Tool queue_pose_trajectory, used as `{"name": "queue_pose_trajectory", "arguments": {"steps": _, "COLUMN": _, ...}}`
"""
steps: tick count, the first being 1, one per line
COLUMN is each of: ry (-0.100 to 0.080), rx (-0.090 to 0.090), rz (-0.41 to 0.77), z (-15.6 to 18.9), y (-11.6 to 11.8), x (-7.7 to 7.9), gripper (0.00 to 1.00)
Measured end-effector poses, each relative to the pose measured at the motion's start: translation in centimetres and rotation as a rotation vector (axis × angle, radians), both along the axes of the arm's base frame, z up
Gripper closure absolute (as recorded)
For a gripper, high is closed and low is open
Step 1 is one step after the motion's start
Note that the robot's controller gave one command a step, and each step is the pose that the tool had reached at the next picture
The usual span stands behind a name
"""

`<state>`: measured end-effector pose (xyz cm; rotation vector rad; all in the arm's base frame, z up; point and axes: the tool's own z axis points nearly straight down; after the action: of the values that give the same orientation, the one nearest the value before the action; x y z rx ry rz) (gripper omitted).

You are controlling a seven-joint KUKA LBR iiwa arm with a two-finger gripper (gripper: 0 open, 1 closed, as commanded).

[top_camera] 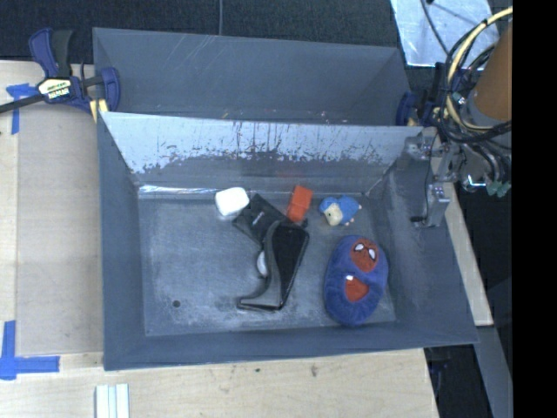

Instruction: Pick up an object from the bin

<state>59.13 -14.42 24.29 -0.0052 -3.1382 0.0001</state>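
Note:
My gripper hangs above the bin's right sloping wall, near the back right corner, with nothing seen in it. Nearest to it on the floor lies a small blue and cream toy. A blue plush slipper with red spider faces lies at the front right, below and left of the gripper. An orange block stands by the back wall, left of the small toy.
A black angled tool lies across the middle of the floor, with a white block at its upper left end. The arm with its yellow and black cables stands at the right, outside the bin's rim.

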Motion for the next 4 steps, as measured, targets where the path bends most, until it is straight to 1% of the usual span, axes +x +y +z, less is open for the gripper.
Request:
{"name": "queue_pose_trajectory", "arguments": {"steps": 1, "ry": 0.004, "rx": 0.0, "rz": 0.067, "z": -17.5, "y": 2.1, "x": 3.4, "gripper": 0.0}}
{"name": "queue_pose_trajectory", "arguments": {"steps": 2, "ry": -0.011, "rx": 0.001, "rz": 0.029, "z": -14.0, "y": 5.5, "x": 3.6, "gripper": 0.0}}
{"name": "queue_pose_trajectory", "arguments": {"steps": 3, "ry": -0.01, "rx": -0.001, "rz": -0.154, "z": -14.2, "y": 4.9, "x": 3.6, "gripper": 0.0}}
{"name": "queue_pose_trajectory", "arguments": {"steps": 4, "ry": 0.0, "rx": -0.002, "rz": -0.219, "z": -17.2, "y": 5.9, "x": 3.6, "gripper": 0.0}}
